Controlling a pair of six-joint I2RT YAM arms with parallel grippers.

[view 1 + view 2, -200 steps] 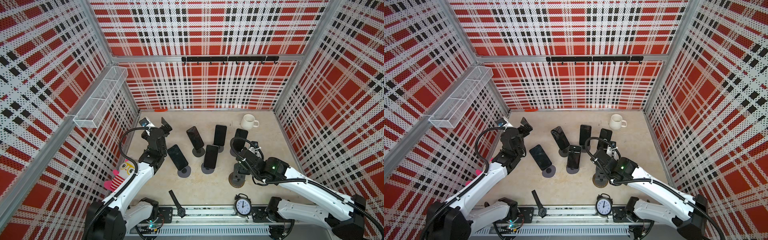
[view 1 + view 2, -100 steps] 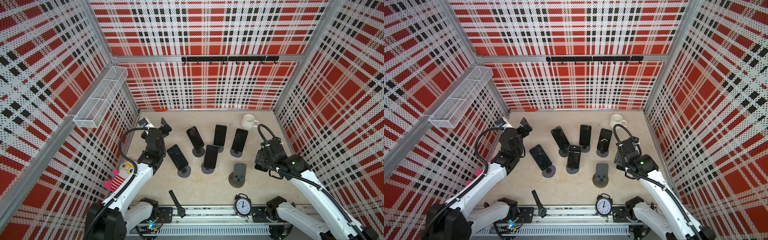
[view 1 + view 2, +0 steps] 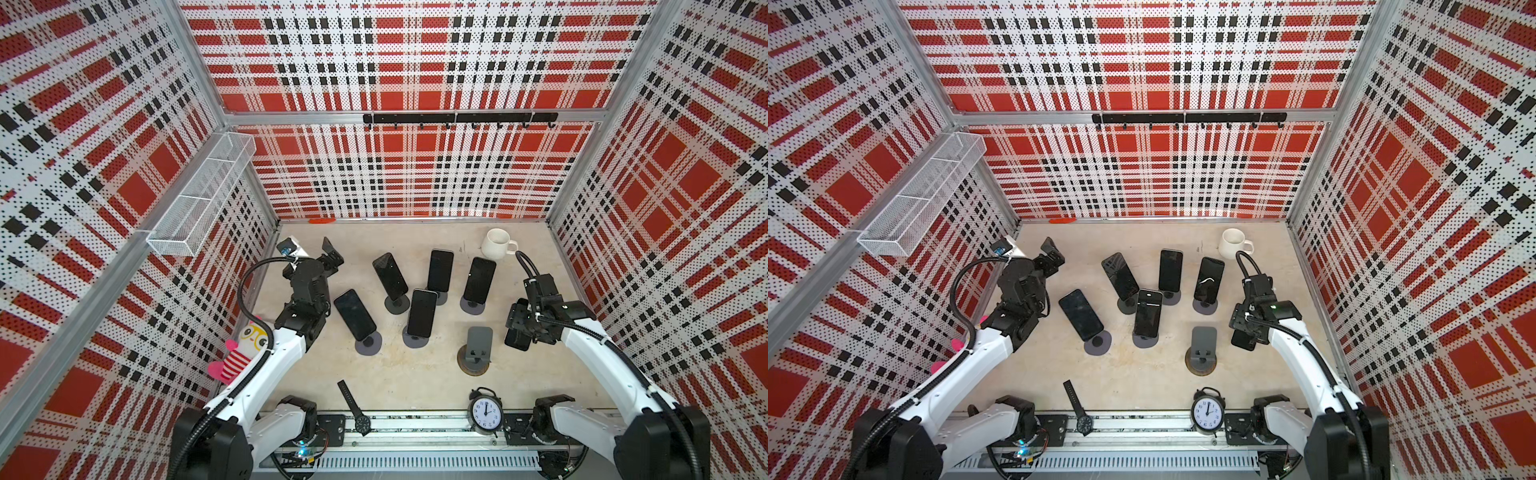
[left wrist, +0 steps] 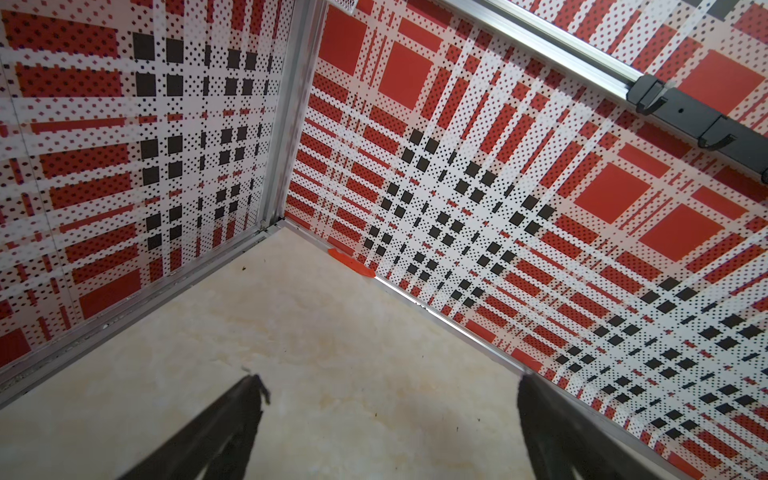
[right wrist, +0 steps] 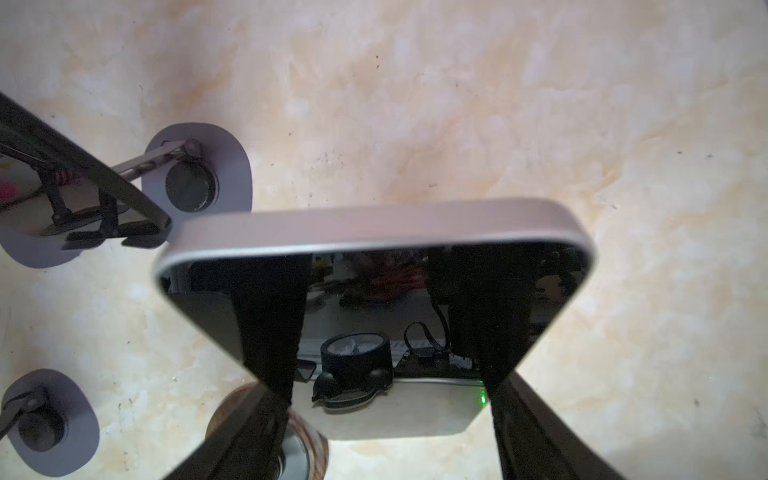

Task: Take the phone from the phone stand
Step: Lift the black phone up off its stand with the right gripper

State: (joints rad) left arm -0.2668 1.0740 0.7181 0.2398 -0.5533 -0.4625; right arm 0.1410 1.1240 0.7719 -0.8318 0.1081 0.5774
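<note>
Receiving table (image 3: 419,374): bare patch nearby looks safest for set-down.
Right gripper (image 3: 518,328): clamped across phone (image 5: 415,224); lower gently, level.
Left gripper (image 3: 332,254): spread wide, empty, far corner.
Phone stand (image 3: 478,347): vacant, just beside.
Phone: off its stand, in right jaws.

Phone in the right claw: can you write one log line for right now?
right gripper: shut on phone | phone: off and beside empty stand | left gripper: open, holding nothing
</note>
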